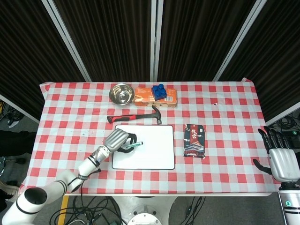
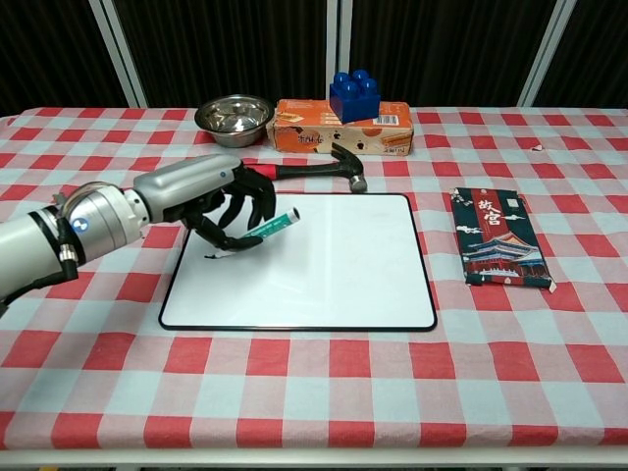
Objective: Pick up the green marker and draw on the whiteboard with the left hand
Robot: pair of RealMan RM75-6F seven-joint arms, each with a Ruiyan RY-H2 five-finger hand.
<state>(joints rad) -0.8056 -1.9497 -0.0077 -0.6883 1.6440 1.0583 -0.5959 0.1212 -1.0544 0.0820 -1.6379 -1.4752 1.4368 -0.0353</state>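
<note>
Gripping one green marker (image 2: 274, 225) — left robot hand (image 2: 218, 201).

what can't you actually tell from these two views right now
- Marker tip: in chest view the left hand hides the tip of the green marker; contact with the whiteboard is unclear; head view is too small.
- Right hand: head view only, at the frame's edge.
- Orange box print: too small.

Colours and patterns on the table

Red-white checked tablecloth (image 2: 324, 392). White whiteboard (image 2: 314, 265), black rim. Green marker (image 2: 272, 226). Silver-grey left hand (image 2: 211, 201), dark fingers. Steel bowl (image 2: 234, 118). Orange box (image 2: 339, 132); blue block (image 2: 355, 94). Hammer (image 2: 309, 169) red-black. Packet (image 2: 500, 250) dark, red print.
</note>
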